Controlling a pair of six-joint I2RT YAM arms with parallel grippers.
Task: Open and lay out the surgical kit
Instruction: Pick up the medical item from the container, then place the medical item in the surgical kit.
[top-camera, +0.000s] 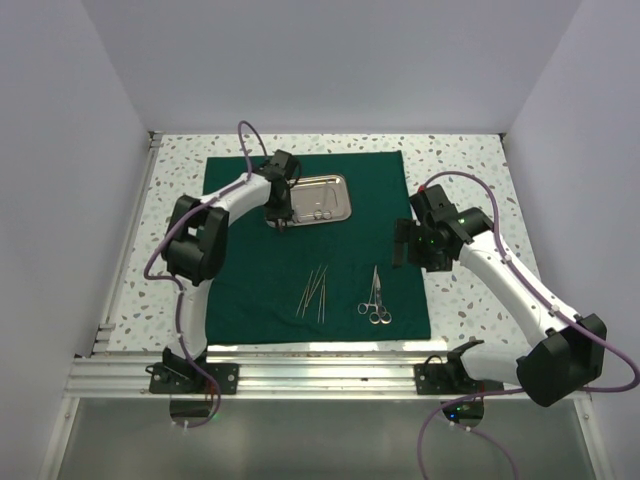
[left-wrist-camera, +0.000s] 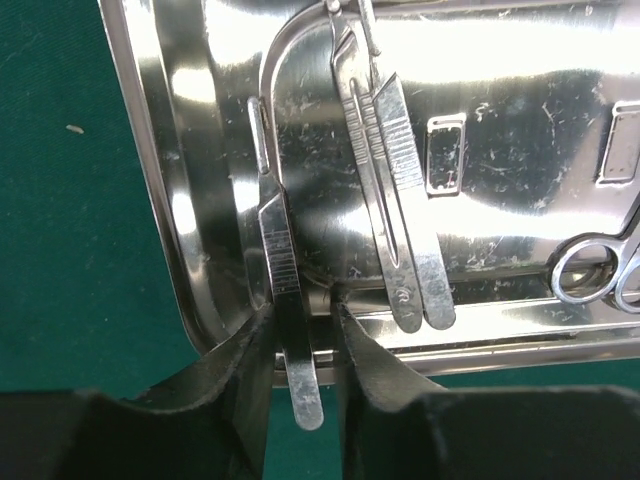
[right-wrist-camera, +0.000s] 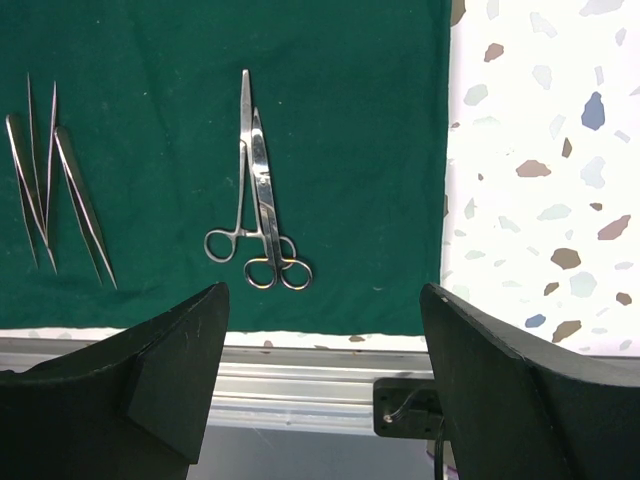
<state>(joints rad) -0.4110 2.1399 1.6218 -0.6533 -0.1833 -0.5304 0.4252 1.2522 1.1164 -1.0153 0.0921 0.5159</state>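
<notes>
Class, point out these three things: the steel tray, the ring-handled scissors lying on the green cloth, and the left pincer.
steel tray (top-camera: 341, 184): top external view, right rim.
ring-handled scissors (right-wrist-camera: 258, 195): right wrist view, crossed shanks.
left pincer (left-wrist-camera: 303, 350): left wrist view, midway between fingertips.

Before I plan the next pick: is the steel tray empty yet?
Not empty: the tray still holds flat scalpel handles and ring handles.

Cloth: dark green, plain.
Tray: shiny silver steel, mirror-bright, finely scratched.
Scissors: silver.
Tweezers: silver.
Surface: white, speckled with grey, brown and blue flecks.
Left fingers: matt black.
Right fingers: matt black.
Arms: white with black joints.
Cables: purple.
</notes>
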